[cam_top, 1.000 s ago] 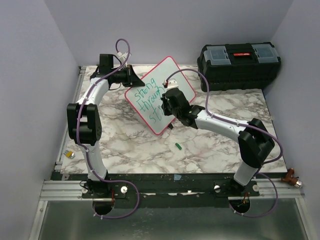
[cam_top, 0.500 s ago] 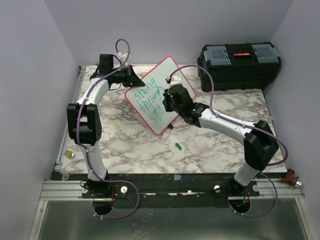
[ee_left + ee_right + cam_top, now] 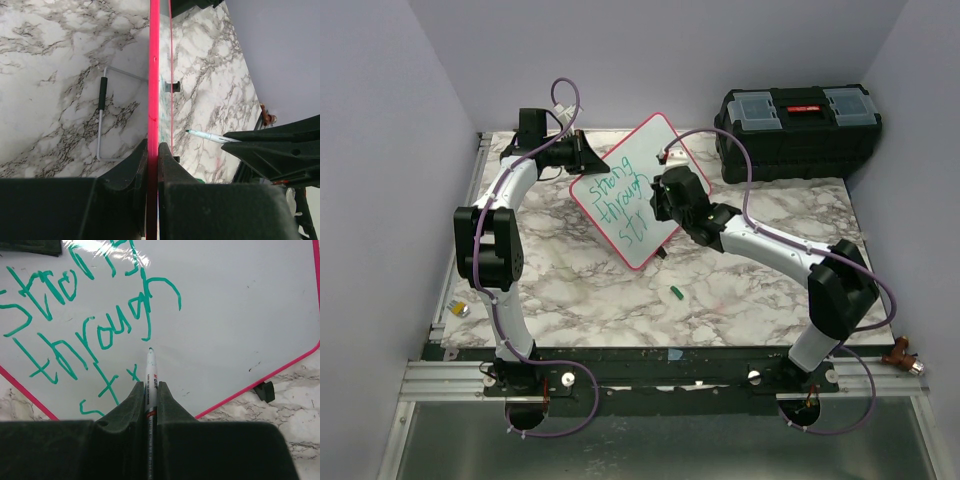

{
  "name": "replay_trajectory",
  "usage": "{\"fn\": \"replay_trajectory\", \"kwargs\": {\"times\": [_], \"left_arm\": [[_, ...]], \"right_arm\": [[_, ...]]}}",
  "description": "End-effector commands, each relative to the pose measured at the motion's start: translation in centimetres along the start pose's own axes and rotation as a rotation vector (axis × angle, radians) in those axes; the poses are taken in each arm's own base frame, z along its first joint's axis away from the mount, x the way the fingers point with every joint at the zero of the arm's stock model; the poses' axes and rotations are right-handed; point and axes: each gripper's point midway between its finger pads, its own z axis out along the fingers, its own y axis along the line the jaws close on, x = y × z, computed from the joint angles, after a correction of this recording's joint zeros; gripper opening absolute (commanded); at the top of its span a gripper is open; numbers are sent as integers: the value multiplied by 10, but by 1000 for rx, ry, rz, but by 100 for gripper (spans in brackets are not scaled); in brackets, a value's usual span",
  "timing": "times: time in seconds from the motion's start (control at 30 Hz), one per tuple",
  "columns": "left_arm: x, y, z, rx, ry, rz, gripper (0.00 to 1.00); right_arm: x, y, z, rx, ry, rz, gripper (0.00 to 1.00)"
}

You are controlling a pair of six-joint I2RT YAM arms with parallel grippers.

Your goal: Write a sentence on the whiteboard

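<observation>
the whiteboard (image 3: 638, 190) stands tilted on one corner over the far middle of the marble table (image 3: 720, 290), turned like a diamond in the top view. the left fingers (image 3: 141, 157) are clamped on its pink rim at the upper left edge. from the left wrist the board (image 3: 153, 75) shows only edge-on, so its face cannot be read there. a bent wire stand (image 3: 100, 120) lies behind it, one end hidden by the board.

the right fingers (image 3: 137, 397) are closed tight on a marker (image 3: 150, 372), which points at the board (image 3: 240, 315) below the second line. the left wrist view shows the marker (image 3: 210, 136) with its tip just off the board face. its barrel is mostly hidden inside the grip.

the sentence (image 3: 90, 325) is in green: "strong" with its top lost in glare and the frame edge, "through" in full, then "st" and a further unclear stroke. the start of that third line is cut off by the fingers. from above the writing (image 3: 618, 200) is clear of the right arm's wrist.

a small green cap (image 3: 676, 293) lies on the table in front of the board, and a black toolbox (image 3: 798, 120) sits at the far right.
</observation>
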Motion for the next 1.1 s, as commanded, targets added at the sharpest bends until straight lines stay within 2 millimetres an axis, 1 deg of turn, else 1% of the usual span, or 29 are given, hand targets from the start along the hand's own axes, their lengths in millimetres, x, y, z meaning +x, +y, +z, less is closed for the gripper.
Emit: {"fn": "replay_trajectory", "kwargs": {"times": [0.0,0.4,0.63,0.8,1.07], "left_arm": [[-6,2,0,-13,-24,119,0],[-7,2,0,-13,-27,118,0],[-7,1,0,-13,-26,118,0],[-6,2,0,-13,-26,117,0],[-6,2,0,-15,-25,116,0]], "right_arm": [[9,-4,8,19,20,-5,1],[25,2,16,-19,64,-12,1],[38,6,14,-53,99,-20,1],[50,4,12,-57,127,-24,1],[62,3,9,-64,156,-21,1]]}}
